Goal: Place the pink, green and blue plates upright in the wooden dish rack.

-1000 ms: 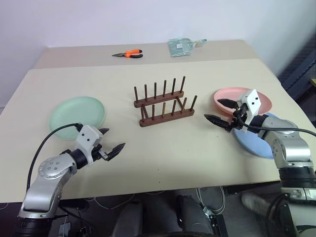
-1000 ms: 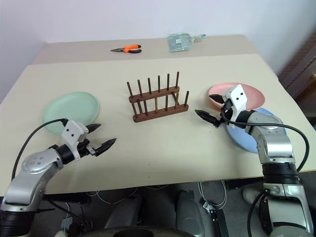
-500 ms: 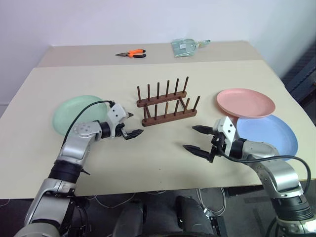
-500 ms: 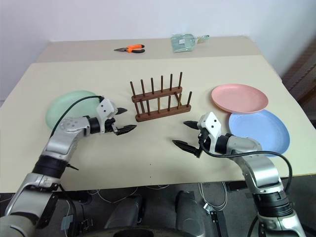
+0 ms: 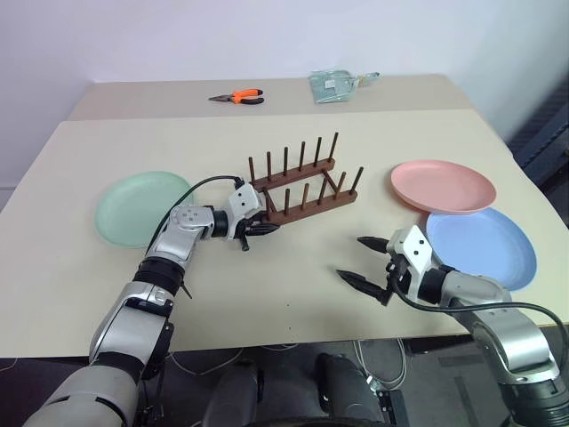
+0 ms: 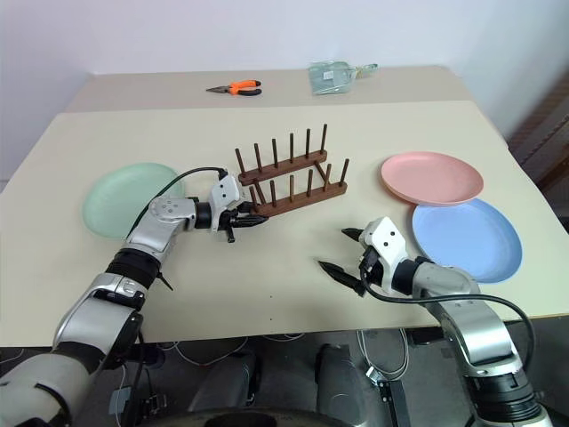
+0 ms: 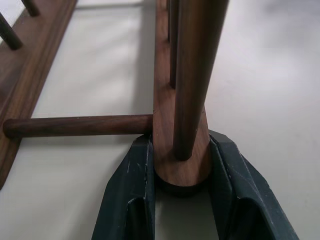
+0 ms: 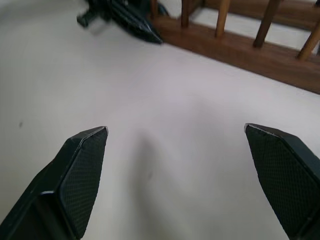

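Note:
The wooden dish rack (image 5: 307, 182) stands mid-table with nothing between its pegs. My left gripper (image 5: 260, 227) is shut on the left end of its near rail; in the left wrist view both fingers (image 7: 131, 190) press against the rail end below a peg (image 7: 195, 75). The green plate (image 5: 142, 206) lies flat to the left of the rack. On the right lie the pink plate (image 5: 442, 185) and, nearer, the blue plate (image 5: 484, 245). My right gripper (image 5: 351, 257) hovers open over bare table in front of the rack's right end, with nothing between its fingers (image 8: 82, 160).
Orange-handled pliers (image 5: 238, 96) and a clear greenish packet (image 5: 333, 84) lie on the far strip of the table. The table's near edge (image 5: 293, 342) runs well behind my right gripper.
My left gripper moved right to the rack's left end and shut on the near rail. My right gripper drew back a little toward the near edge, still open.

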Robot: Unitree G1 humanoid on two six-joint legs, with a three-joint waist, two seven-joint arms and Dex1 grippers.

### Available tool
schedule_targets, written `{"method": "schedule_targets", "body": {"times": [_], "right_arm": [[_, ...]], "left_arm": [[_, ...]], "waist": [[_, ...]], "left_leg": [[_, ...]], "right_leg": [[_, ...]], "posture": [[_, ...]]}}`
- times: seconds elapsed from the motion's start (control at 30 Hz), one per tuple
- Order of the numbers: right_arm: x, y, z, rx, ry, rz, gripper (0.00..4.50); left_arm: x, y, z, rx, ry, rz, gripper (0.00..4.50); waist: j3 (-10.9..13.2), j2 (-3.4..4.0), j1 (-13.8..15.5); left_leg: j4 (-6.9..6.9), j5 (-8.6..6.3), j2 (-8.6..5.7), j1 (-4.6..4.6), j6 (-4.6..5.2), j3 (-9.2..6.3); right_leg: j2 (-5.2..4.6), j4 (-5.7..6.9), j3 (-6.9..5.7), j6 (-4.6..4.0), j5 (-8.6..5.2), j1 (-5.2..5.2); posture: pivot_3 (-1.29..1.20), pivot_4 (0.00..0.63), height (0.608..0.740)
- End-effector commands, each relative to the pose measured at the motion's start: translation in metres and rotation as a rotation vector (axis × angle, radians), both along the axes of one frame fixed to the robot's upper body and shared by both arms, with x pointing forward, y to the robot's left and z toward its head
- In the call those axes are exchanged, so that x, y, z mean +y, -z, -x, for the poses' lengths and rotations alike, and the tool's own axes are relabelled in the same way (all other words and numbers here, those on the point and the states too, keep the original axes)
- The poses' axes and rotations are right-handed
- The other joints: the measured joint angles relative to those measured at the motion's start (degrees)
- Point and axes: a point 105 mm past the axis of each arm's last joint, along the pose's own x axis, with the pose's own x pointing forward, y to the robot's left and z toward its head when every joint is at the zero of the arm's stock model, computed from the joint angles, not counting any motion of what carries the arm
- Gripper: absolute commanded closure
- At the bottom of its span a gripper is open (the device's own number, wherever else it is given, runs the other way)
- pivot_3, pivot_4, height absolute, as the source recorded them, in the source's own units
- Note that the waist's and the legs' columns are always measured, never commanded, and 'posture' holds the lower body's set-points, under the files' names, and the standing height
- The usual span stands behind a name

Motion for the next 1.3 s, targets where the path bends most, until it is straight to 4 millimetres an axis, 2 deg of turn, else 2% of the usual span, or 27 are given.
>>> {"method": "schedule_targets", "body": {"times": [0.03,0.17,0.33,0.47,0.53,0.57,0.63,0.7,0.73,0.8,0.87,1.0,1.07,1.17,1.3], "right_arm": [[-0.013,-0.019,0.004,-0.032,-0.017,0.020,0.00],[-0.021,-0.020,0.007,-0.021,-0.023,0.041,0.00],[-0.026,-0.016,0.006,-0.017,-0.011,0.060,0.00],[-0.029,-0.016,0.004,-0.019,0.002,0.073,0.00],[-0.031,-0.016,0.002,-0.024,0.017,0.083,0.57],[-0.032,-0.015,0.001,-0.016,0.019,0.088,0.86],[-0.035,-0.011,0.000,-0.005,0.033,0.116,1.90],[-0.039,-0.004,-0.003,0.009,0.056,0.149,2.83],[-0.040,-0.003,-0.003,0.015,0.062,0.156,3.43],[-0.040,0.005,-0.006,0.026,0.072,0.171,4.45],[-0.044,0.013,-0.012,0.009,0.100,0.224,4.50],[-0.052,0.025,-0.027,-0.014,0.154,0.301,4.50],[-0.053,0.025,-0.036,-0.033,0.175,0.310,4.50],[-0.053,0.024,-0.048,-0.059,0.198,0.323,4.50],[-0.043,0.019,-0.066,-0.101,0.203,0.314,4.50]], "left_arm": [[-0.013,-0.005,0.019,-0.037,0.169,-0.028,3.72],[-0.023,-0.011,0.030,-0.040,0.243,-0.010,3.72],[-0.025,-0.009,0.027,-0.005,0.210,0.004,3.72],[-0.016,-0.005,0.021,-0.001,0.136,-0.014,1.81],[-0.007,-0.007,0.018,0.006,0.085,-0.007,0.86],[0.000,-0.008,0.018,0.018,0.057,0.002,0.85],[0.014,-0.011,0.021,0.050,0.002,0.018,0.85],[0.024,-0.012,0.033,0.080,-0.010,0.023,1.50],[0.025,-0.012,0.038,0.091,-0.006,0.024,1.88],[0.021,-0.012,0.064,0.130,0.043,0.029,2.89],[0.008,-0.009,0.077,0.113,0.050,0.011,3.83],[-0.028,-0.006,0.082,0.063,-0.002,0.047,3.83],[-0.039,-0.003,0.078,0.056,-0.056,0.054,3.83],[-0.043,0.004,0.063,0.049,-0.184,0.032,3.83],[-0.033,0.012,0.039,0.021,-0.338,0.002,3.83]], "waist": [[0.0,0.00,0.0],[0.0,-0.02,0.0],[0.0,-0.03,0.0],[0.0,-0.03,0.0],[0.0,-0.03,0.0],[0.0,-0.03,-0.1],[0.0,-0.02,-0.5],[0.0,-0.02,-0.6],[0.0,-0.02,-0.8],[0.0,0.00,-1.2],[0.0,0.00,-1.1],[0.0,-0.06,-0.3],[0.0,-0.06,-0.3],[0.0,-0.04,-0.5],[-0.1,-0.06,-0.4]], "left_leg": [[0.00,0.00,0.00,0.00,0.00,0.01],[0.00,0.00,0.00,-0.02,0.01,-0.01],[0.00,0.00,0.00,-0.01,0.01,-0.01],[0.00,0.00,0.01,0.01,0.01,-0.01],[0.00,0.00,0.00,0.01,0.01,-0.01],[0.00,0.00,0.00,0.00,0.01,-0.01],[-0.04,0.00,0.02,0.02,0.01,-0.01],[-0.05,0.00,0.02,0.03,0.01,-0.01],[-0.05,0.00,0.03,0.03,0.01,-0.02],[-0.05,0.00,0.03,0.01,0.01,-0.03],[-0.05,-0.01,0.02,0.01,0.01,-0.04],[0.08,0.00,-0.02,0.04,0.01,-0.04],[0.11,0.00,-0.01,0.08,0.00,-0.04],[0.08,0.00,0.00,0.12,0.00,-0.04],[0.08,0.00,-0.01,0.14,0.00,-0.04]], "right_leg": [[0.00,0.00,0.00,-0.04,0.03,0.00],[0.00,-0.02,0.00,-0.17,0.09,0.01],[0.00,0.00,0.01,0.02,-0.02,0.00],[0.00,0.02,0.01,0.02,-0.02,0.00],[0.00,0.01,0.01,0.02,-0.02,0.00],[0.00,0.01,0.01,0.02,-0.02,0.00],[0.00,0.04,0.00,0.03,-0.02,-0.02],[0.00,0.07,0.00,0.02,-0.01,-0.03],[0.00,0.07,0.00,0.02,-0.01,-0.02],[0.00,0.06,0.00,-0.03,0.02,-0.03],[-0.02,0.05,0.02,-0.14,0.07,-0.01],[-0.05,0.02,0.02,-0.02,-0.07,0.10],[-0.04,0.06,0.01,-0.06,-0.09,0.13],[-0.01,0.08,0.01,0.01,-0.05,0.13],[-0.01,0.09,0.01,0.01,-0.03,0.14]], "posture": [[0.00,0.150,0.740],[0.00,0.150,0.740],[0.00,0.150,0.740],[0.00,0.150,0.740],[0.00,0.150,0.740],[0.00,0.150,0.740],[0.00,0.150,0.740],[0.00,0.150,0.740],[0.00,0.150,0.740],[0.00,0.150,0.740],[0.00,0.150,0.740],[0.00,0.150,0.740],[0.00,0.150,0.740],[0.00,0.150,0.740],[0.00,0.150,0.740]]}}
